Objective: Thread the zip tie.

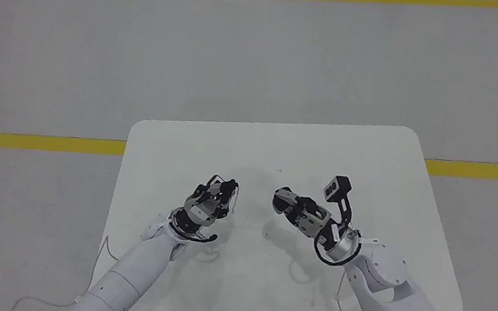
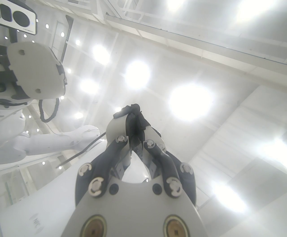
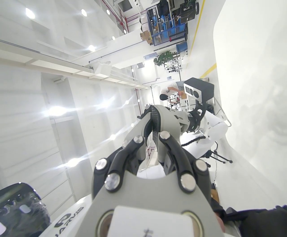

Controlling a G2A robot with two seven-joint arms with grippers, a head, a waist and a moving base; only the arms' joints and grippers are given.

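Finding the left gripper pinched fully shut, with pads meeting at the tips and no gap left; not being able to tell what, if anything, is clamped there. Finding the right gripper likewise closed tight, and again not being able to tell of any contents. Noting a thin dark strand running out from behind the left fingers, judging it to be the zip tie without confirming this. Seeing both grippers raised above the table, pointing toward each other, near but apart.

Judging the step in hand as bringing tail to head for threading. Recommending the following:
- Keeping one gripper still as an anchor and moving only the other.
- Squaring the tail with the head slot before advancing.
- Feeding slowly along the slot's axis, never across it.
- Gripping the tail close to its end to limit flexing.
- Checking which side is ridged, this being too fine to make out here.
- Stopping at any bowing and realigning instead of pushing on
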